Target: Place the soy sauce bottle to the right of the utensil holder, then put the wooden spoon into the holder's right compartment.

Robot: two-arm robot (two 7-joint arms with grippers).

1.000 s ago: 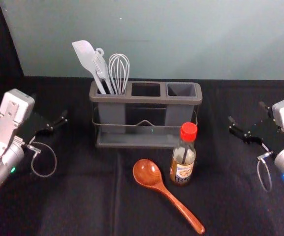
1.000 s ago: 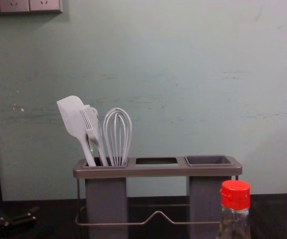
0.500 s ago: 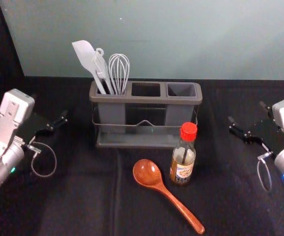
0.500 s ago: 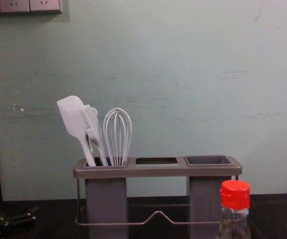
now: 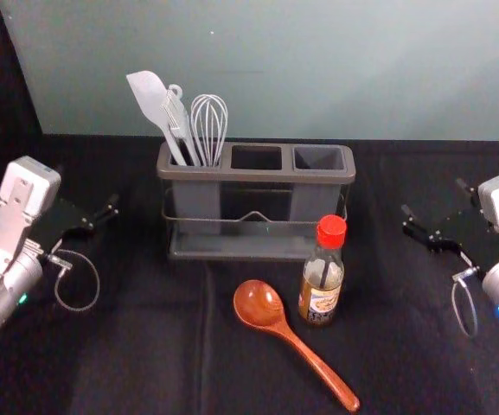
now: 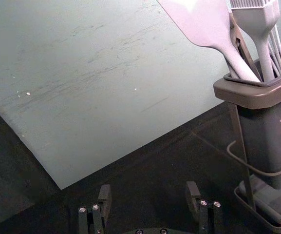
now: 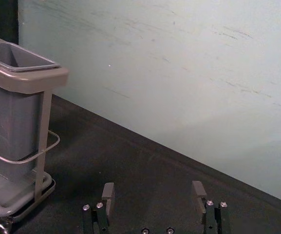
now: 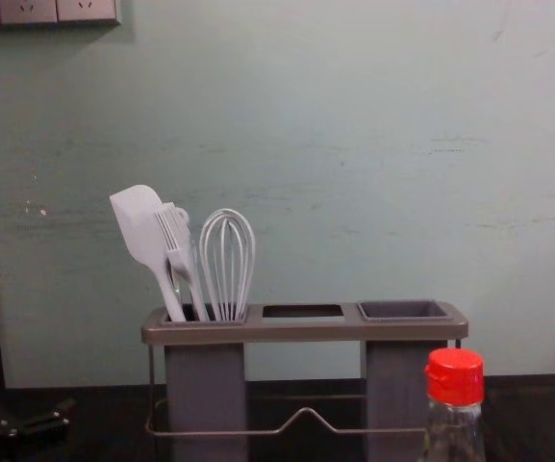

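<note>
- Soy sauce bottle (image 5: 322,294), wooden spoon (image 5: 290,335): unmoved.
- Left gripper (image 5: 88,188), left edge, and right gripper (image 5: 434,199), right edge: fingers spread.
- Bottle right of centre, upright, red-capped, seemingly part-full; spoon glossy, lower centre.

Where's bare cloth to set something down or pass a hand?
Bare cloth lies between the holder and the right gripper, and between the left gripper and the spoon. It's crowded in front of the holder's right half, where bottle and spoon sit close.
</note>
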